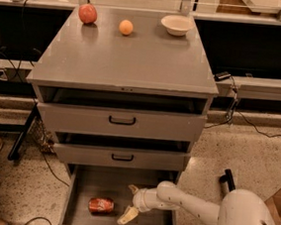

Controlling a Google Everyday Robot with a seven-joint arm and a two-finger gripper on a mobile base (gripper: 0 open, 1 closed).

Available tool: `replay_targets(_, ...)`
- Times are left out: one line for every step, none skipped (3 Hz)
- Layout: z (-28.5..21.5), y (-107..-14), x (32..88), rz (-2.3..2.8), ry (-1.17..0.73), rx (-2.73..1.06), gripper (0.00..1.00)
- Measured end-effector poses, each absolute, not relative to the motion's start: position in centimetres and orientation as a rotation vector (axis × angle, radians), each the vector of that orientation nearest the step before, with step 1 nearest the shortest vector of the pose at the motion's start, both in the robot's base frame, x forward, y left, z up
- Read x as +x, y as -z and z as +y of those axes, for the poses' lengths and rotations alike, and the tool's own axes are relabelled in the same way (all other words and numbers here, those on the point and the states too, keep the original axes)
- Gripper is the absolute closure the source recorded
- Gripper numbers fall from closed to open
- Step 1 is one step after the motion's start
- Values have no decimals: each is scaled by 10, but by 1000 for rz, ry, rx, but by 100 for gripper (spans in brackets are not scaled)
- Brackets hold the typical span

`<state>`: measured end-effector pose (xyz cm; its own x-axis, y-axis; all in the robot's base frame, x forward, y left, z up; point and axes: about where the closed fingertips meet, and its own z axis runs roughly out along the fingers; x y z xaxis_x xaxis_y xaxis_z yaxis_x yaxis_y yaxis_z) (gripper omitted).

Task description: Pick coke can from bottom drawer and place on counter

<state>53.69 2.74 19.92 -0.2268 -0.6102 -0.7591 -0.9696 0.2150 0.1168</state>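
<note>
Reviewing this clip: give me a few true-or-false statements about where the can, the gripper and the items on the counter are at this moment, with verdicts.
1. The small red coke can lies on its side inside the pulled-out grey bottom drawer. True.
2. The two-finger gripper is closed around the can. False: it is open, down in the drawer just right of the can, not around it.
3. A round red apple and a small orange fruit sit near the far edge of the flat grey counter. True.
4. The pale shallow bowl sits left of the apple. False: it is right of the orange; the apple is leftmost.
</note>
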Motion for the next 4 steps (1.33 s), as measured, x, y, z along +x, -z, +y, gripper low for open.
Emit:
replay_targets(28, -200, 537, 1919, -810, -1458, 0)
replay_targets(37, -195, 539, 1897, -813, -1474, 0)
replay_targets(59, -191, 548, 1826, -827, -1515, 0)
replay_targets(82, -179, 555, 1769, -851, -1563, 0)
